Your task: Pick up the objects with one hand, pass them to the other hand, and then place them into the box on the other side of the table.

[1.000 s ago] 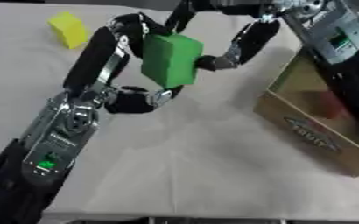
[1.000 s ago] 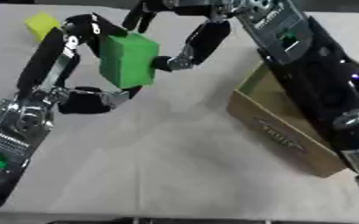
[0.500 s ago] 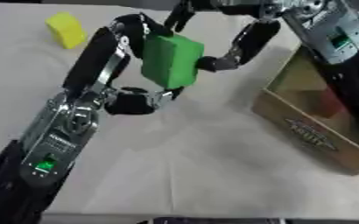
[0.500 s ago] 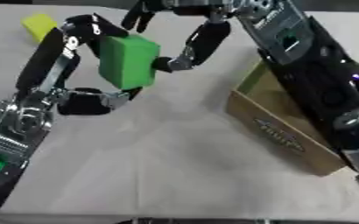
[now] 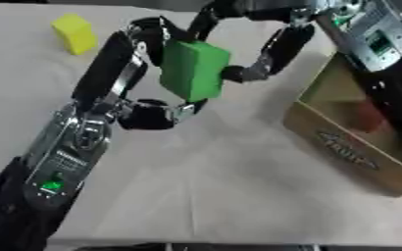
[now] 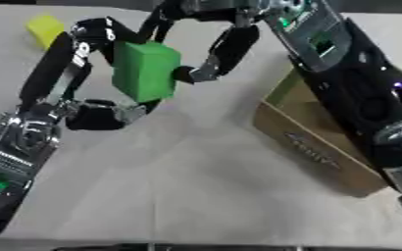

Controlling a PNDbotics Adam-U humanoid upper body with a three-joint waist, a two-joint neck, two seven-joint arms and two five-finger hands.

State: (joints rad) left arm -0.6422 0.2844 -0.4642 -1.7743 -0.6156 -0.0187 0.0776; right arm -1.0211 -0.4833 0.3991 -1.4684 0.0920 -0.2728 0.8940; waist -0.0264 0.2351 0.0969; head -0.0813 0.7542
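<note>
A green block point(image 5: 193, 68) hangs above the table's middle, held between both hands. My left hand point(image 5: 110, 68) comes up from the lower left, its fingers curled over the block's top left and its thumb point(image 5: 153, 113) under the bottom edge. From the upper right my right hand point(image 5: 273, 46) reaches in, one finger hooked over the block's top and another pressed on its right side. The cardboard box point(image 5: 341, 147) stands at the right, under my right forearm, with something red point(image 5: 365, 117) inside.
A yellow block point(image 5: 74, 33) lies on the white cloth at the far left. Bare cloth point(image 5: 221, 186) stretches across the near half of the table. My right forearm point(image 6: 341, 73) hides part of the box's opening.
</note>
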